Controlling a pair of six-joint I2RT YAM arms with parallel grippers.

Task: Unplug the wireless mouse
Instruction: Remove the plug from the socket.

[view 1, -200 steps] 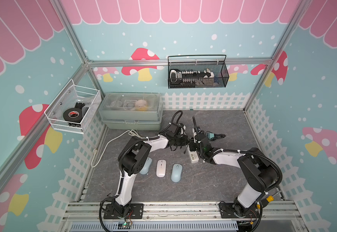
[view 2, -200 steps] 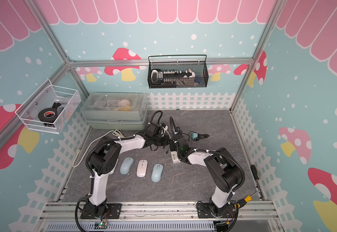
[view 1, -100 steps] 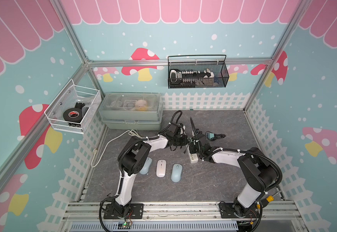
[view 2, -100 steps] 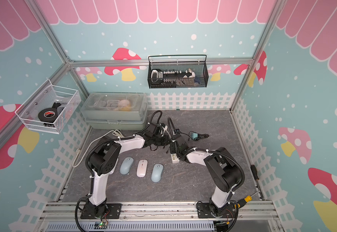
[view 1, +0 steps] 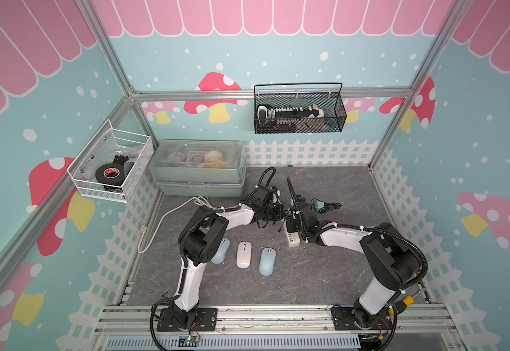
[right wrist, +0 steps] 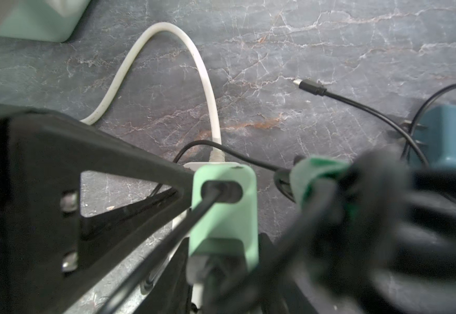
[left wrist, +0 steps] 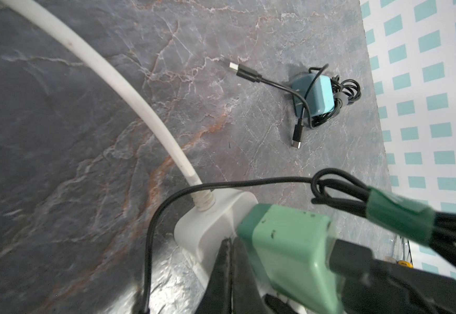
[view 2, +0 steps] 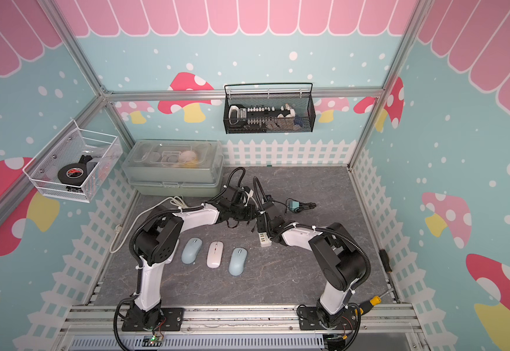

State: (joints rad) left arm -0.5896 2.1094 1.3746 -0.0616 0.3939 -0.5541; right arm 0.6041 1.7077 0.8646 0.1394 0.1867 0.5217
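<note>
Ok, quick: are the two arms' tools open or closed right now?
Left tool: closed, apparently empty, beside the green charger.
Right tool: straddles the green charger; gripping or loose cannot be told.

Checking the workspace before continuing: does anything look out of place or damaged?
A teal charger lies loose on the tabletop, its black cable tangled around it, both connectors free. The green adapter on the power strip shows dark scuffs.
</note>
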